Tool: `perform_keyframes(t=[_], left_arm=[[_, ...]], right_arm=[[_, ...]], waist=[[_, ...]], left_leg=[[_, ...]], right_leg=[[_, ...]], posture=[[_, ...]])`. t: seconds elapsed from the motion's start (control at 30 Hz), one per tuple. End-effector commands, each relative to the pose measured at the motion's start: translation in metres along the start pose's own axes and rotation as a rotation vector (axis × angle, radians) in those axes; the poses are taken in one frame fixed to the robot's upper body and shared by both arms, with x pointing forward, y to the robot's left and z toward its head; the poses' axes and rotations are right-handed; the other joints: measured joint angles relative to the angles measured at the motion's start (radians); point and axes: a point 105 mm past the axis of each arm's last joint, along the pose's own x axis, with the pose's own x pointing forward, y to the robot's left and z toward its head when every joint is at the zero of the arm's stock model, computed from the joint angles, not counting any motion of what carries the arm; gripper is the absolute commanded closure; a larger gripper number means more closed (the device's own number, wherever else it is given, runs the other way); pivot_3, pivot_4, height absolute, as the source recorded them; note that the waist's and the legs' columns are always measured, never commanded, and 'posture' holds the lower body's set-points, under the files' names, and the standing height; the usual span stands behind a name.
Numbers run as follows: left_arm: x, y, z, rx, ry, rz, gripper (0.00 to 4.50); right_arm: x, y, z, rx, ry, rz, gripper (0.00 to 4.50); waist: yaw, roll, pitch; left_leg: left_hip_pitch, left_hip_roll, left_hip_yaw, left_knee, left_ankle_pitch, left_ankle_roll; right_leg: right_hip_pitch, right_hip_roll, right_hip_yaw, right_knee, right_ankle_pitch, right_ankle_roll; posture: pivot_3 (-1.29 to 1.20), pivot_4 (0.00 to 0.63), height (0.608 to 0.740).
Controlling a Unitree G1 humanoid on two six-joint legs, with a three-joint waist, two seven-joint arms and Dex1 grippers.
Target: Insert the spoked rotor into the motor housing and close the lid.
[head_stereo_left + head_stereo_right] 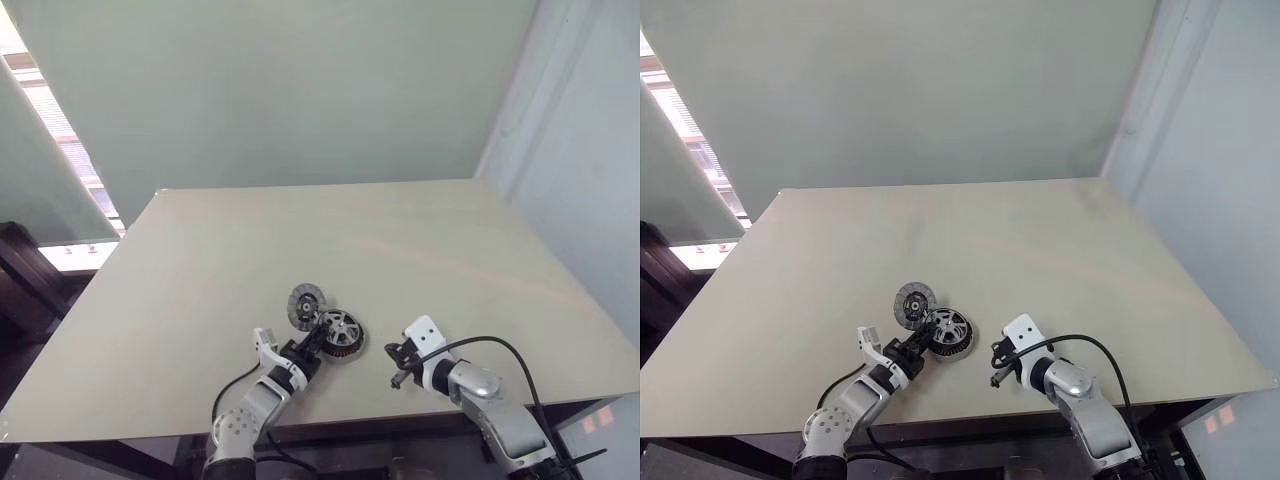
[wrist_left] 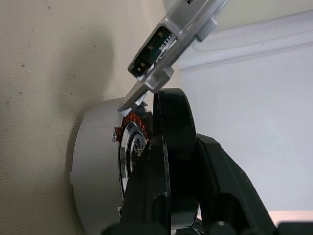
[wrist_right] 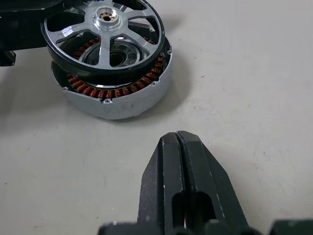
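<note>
1. The motor housing [image 3: 113, 93] stands on the pale desk [image 1: 420, 250], near the near edge and a little left of the middle. Its ring of copper windings faces up and its outer wall is silver-grey.
2. The spoked rotor [image 3: 105, 36] sits on top of the housing, tilted and not fully sunk in. In the right wrist view its side toward the camera is raised, so that the windings show below its dark rim.
3. The left tool [image 1: 312, 348] pinches the rotor at its left rim, one black finger [image 2: 173, 142] on each side of the rim. It reaches in from the near left.
4. The lid [image 1: 305, 305], a flat grey disc with a dark centre, is just beyond the housing on its far left side. It seems to lean on the housing, but I cannot tell whether they touch.
5. The right tool [image 3: 178, 147] is to the right of the housing, apart from it, above the bare desk. Its two black fingers are pressed together and hold nothing.
6. A black cable [image 1: 500, 350] loops over the right wrist.
</note>
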Motion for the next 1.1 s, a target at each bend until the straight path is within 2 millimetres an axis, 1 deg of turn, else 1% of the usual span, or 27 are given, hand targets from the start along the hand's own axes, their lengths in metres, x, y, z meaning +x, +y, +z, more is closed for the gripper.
perform_keyframes(t=[0.03,0.23,0.57,0.67,1.1], left_arm=[[0.005,-0.006,-0.002,-0.008,0.007,-0.027,4.11],[0.007,-0.008,-0.008,-0.01,0.029,-0.034,4.11],[0.011,-0.012,-0.008,0.023,0.038,-0.039,4.11],[0.013,-0.01,-0.01,0.043,0.046,-0.019,4.11],[0.015,-0.014,-0.018,0.053,0.103,-0.028,4.11]], right_arm=[[-0.003,-0.005,0.021,-0.019,-0.075,-0.018,4.5],[-0.003,-0.005,0.02,-0.016,-0.073,-0.021,4.5],[-0.002,-0.006,0.019,-0.014,-0.073,-0.024,4.5],[-0.002,-0.005,0.02,-0.014,-0.076,-0.024,4.5],[-0.001,-0.004,0.02,-0.01,-0.078,-0.027,4.5]], waist=[[0.0,0.0,0.0],[0.0,0.0,0.0],[0.0,0.0,0.0],[0.0,0.0,0.0],[0.001,0.0,0.0]], left_leg=[[0.0,0.0,0.0,0.0,0.0,0.0],[0.0,0.0,0.0,0.0,0.0,0.0],[0.0,0.0,0.0,0.0,0.0,0.0],[0.0,0.0,0.0,0.0,0.0,0.0],[0.0,0.0,0.0,0.002,0.0,0.0]], right_leg=[[0.0,0.0,0.0,0.0,0.0,0.0],[0.0,0.0,0.0,0.0,0.0,0.0],[0.0,0.0,0.0,0.0,0.0,0.0],[0.0,0.0,0.0,0.0,0.0,0.0],[0.001,0.0,0.0,0.0,0.0,0.0]], posture=[[0.0,0.0,0.74],[0.0,0.0,0.74],[0.0,0.0,0.74],[0.0,0.0,0.74],[0.0,0.0,0.74]])
